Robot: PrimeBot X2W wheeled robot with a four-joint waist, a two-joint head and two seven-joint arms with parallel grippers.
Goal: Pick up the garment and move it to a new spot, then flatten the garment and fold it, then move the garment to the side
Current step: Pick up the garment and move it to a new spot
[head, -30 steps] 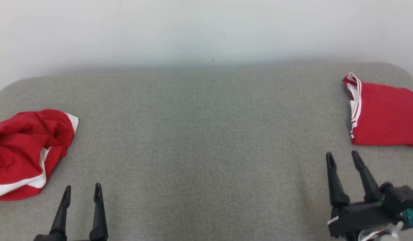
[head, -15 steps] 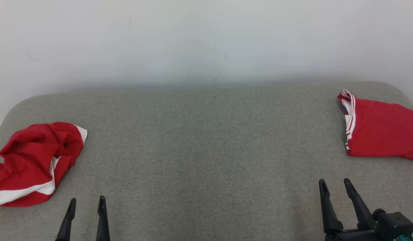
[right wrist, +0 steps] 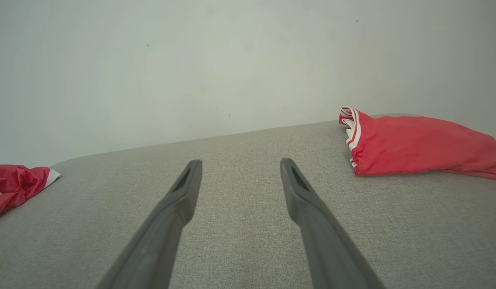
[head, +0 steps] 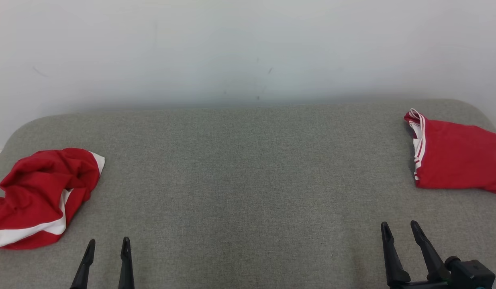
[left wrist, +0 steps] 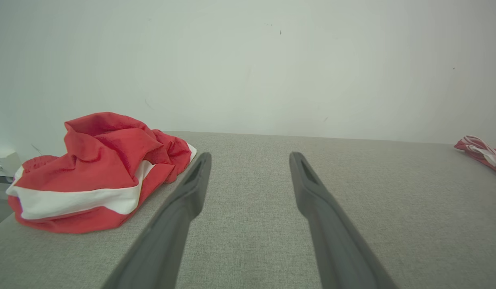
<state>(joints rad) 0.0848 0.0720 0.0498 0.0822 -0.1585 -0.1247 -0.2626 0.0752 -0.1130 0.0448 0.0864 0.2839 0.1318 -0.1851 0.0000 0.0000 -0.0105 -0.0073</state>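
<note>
**Folding station: contents**

- Crumpled garment (head: 43, 196), red with a white band, is lying bunched at the left edge of the grey padded surface (head: 248, 168).
- Folded garment (head: 458, 162), red with striped white trim, is lying fairly flat at the far right, well apart from the first.
- Left gripper (head: 108, 241) is hovering near the crumpled garment, fingers spread, grasping nothing.
- Right gripper (head: 399, 224) is hovering near the folded garment, fingers likewise spread, grasping nothing.
- Pale wall (head: 248, 48) is standing behind.

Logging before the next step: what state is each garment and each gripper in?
Left garment: crumpled in a heap, lying free.
Right garment: folded, lying flat.
Left gripper: open, empty.
Right gripper: open, empty.
</note>
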